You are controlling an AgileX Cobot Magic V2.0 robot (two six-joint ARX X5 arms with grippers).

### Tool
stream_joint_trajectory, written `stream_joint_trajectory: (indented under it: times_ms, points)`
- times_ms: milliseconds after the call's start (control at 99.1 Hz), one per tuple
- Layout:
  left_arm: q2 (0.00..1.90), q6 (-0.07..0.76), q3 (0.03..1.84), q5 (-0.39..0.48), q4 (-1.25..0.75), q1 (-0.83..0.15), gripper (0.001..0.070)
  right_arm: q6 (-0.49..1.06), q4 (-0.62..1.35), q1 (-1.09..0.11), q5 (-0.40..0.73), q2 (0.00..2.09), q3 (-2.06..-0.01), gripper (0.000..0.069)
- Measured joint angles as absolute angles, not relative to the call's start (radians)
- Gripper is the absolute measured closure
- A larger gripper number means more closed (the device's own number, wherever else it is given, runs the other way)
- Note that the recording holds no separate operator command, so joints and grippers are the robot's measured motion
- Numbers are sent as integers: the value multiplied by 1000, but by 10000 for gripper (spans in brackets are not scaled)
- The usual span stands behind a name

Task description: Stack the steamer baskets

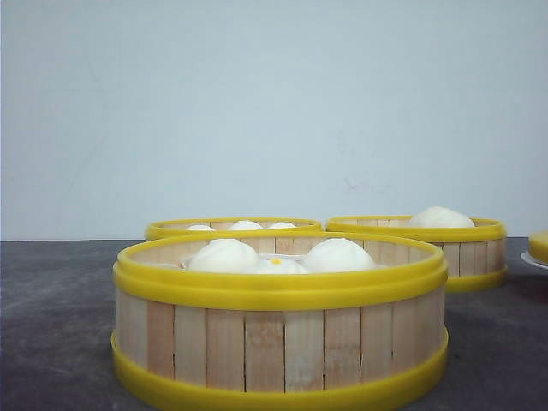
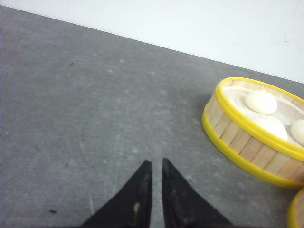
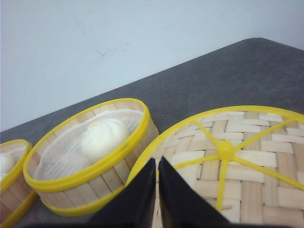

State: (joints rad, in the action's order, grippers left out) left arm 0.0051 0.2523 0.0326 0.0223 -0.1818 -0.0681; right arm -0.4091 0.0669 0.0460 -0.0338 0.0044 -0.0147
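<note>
Across the front view, all three steamer baskets sit separately on the dark grey desk [image 1: 51,325]: near basket [image 1: 281,342] lower centre, back-left basket [image 1: 171,229] mid-frame behind it, back-right basket [image 1: 471,248] at right, so stacking looks unstarted. Walls are pale vertical slats with glossy yellow rims, round white buns [image 1: 224,255] inside; woven flat lid [image 3: 247,161] lower right in right wrist view. Left end effector [image 2: 156,164] and right end effector [image 3: 157,161] both nearly closed, holding nothing.

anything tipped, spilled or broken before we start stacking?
Nothing stands out. All three steamer baskets sit upright and apart on the table, buns inside. The lid lies flat.
</note>
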Motion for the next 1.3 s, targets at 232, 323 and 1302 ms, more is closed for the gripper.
stream_joint_trajectory:
  times_ms: [232,323,1302]
  points:
    - [5,252,33,22,-182,-77,692,-409,67,46,-34,4,-15,684]
    - [5,252,33,22,-182,-77,692,-409,67,46,-34,4,-15,684]
    - [5,253,33,22,-182,-77,692,-410,64,46,-107,4,-15,684]
